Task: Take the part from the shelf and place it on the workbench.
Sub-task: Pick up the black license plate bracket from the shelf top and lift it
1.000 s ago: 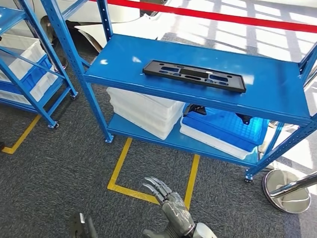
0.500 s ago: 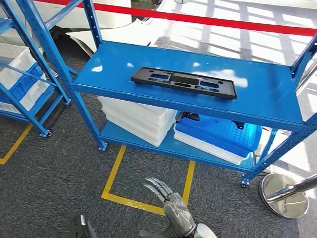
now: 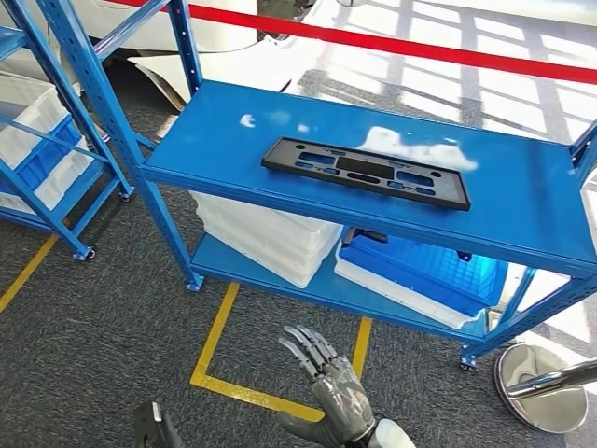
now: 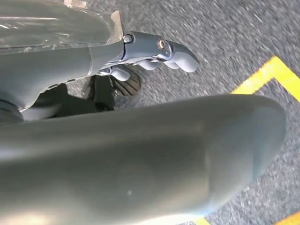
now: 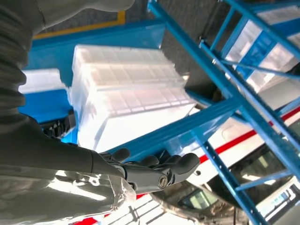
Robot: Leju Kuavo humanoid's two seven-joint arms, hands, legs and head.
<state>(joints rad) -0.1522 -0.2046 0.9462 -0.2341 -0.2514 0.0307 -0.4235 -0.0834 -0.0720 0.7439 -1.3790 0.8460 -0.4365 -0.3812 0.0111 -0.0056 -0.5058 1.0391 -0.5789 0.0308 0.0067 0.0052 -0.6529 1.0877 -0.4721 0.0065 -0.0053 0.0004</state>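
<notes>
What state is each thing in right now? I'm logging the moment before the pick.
black part: lying flat on the upper shelf, untouched.
right hand: raised toward the rack, fingers apart, holding nothing.
left hand: low over the carpet, holding nothing.
white crates: stacked on the lower shelf.
blue crate: on a white one, lower shelf, beside the stack.

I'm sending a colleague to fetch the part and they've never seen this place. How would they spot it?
Find the blue metal shelf rack in front of the red barrier tape. On its upper board lies the long flat black plastic frame with cut-out slots. It is the only dark thing on that board; the white stacked plastic bins sit on the level below.
</notes>
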